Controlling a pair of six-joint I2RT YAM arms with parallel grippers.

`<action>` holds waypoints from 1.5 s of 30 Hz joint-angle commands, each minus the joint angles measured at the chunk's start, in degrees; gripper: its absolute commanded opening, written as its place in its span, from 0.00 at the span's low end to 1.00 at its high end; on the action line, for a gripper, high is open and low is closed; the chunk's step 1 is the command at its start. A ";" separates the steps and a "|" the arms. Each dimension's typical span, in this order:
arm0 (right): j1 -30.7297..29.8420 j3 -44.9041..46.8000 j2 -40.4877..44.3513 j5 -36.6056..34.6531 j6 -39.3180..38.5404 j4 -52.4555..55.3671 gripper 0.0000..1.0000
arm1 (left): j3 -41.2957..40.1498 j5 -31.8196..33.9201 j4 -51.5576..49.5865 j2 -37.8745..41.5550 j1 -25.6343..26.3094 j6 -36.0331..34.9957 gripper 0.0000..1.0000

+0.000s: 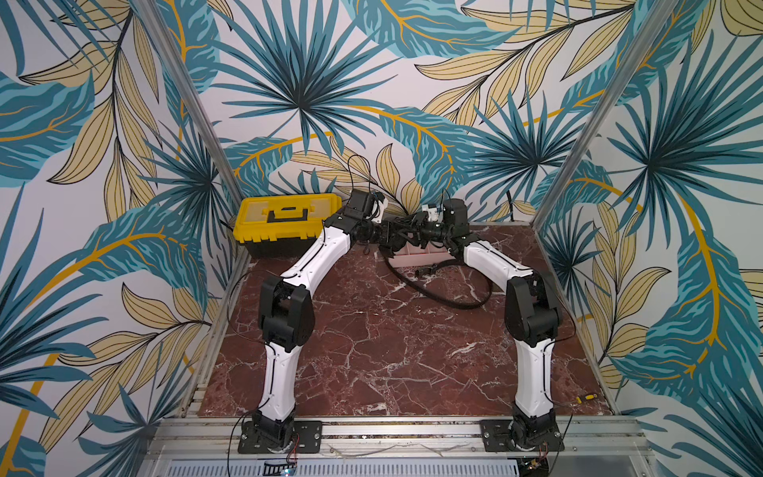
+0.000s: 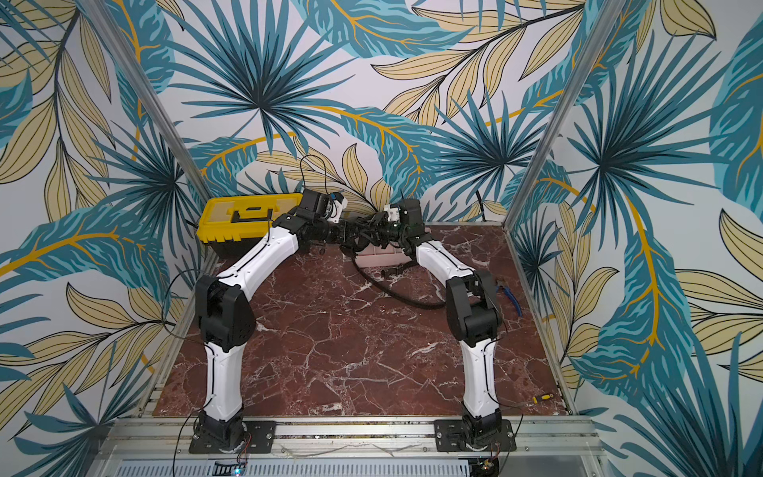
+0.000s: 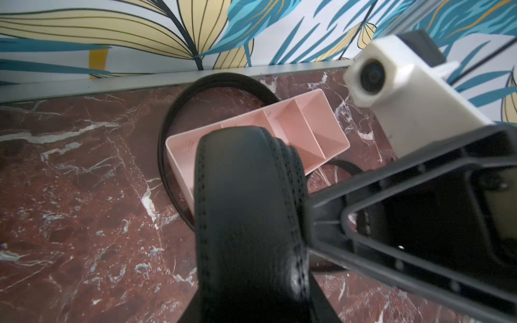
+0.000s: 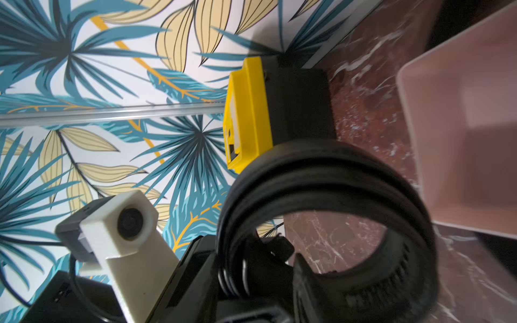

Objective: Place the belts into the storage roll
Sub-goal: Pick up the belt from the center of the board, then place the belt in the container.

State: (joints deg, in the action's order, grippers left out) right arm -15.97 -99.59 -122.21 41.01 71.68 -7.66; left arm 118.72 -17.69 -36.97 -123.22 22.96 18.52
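1. Closest to the left wrist camera, a coiled belt [image 3: 246,218] is standing on edge between the jaws of the left end effector [image 1: 388,233]. The jaws are flanking the coil's two flat faces and grasping it clear of the table [image 3: 84,195].
2. Facing it, the right end effector [image 3: 313,226] is reaching in from the opposite side, and its tips are meeting the side of the coil. In the right wrist view one finger [image 4: 306,282] is sitting inside the ring of the coil. I cannot tell whether this end effector is pinching the strap or has let go.
3. Both top views are showing the two end effectors meeting tip to tip, with the coil hanging between them.
4. Below them, and just beyond the left end effector's tips, a pink tray [image 3: 327,125] is lying on the table with its dividers showing. The coil is hanging above the table by the tray's nearer end and is hiding that end.
5. A loose belt [image 3: 221,77] is lying flat on the table, curving around the tray underneath both end effectors. Part of it is trailing out below the right end effector toward the arm bases.
6. A yellow-and-black toolbox [image 4: 249,112] is sitting closed behind the left end effector, straight ahead of the right one.
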 commanded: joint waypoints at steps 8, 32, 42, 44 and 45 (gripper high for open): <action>3.32 4.86 11.05 -8.65 -11.79 11.32 0.44 | 16.28 12.89 -1.35 -8.89 1.69 6.84 0.00; 4.89 14.14 16.47 -9.00 -14.27 14.58 0.43 | 12.43 23.12 -2.01 -12.68 6.19 11.74 0.00; 4.89 13.01 18.32 -16.45 -22.63 27.43 0.41 | 15.55 29.65 -8.03 -13.18 7.22 11.36 0.00; 4.72 11.56 18.11 -17.27 -24.95 30.21 0.41 | 18.24 30.09 -9.65 -16.30 7.54 11.52 0.00; 4.67 11.07 17.83 -17.45 -25.71 30.74 0.41 | 18.71 30.28 -9.99 -16.77 7.75 11.82 0.00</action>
State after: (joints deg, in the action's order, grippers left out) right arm -11.18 -86.87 -105.69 26.28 50.72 17.41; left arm 134.19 9.58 -43.29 -138.32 30.26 30.26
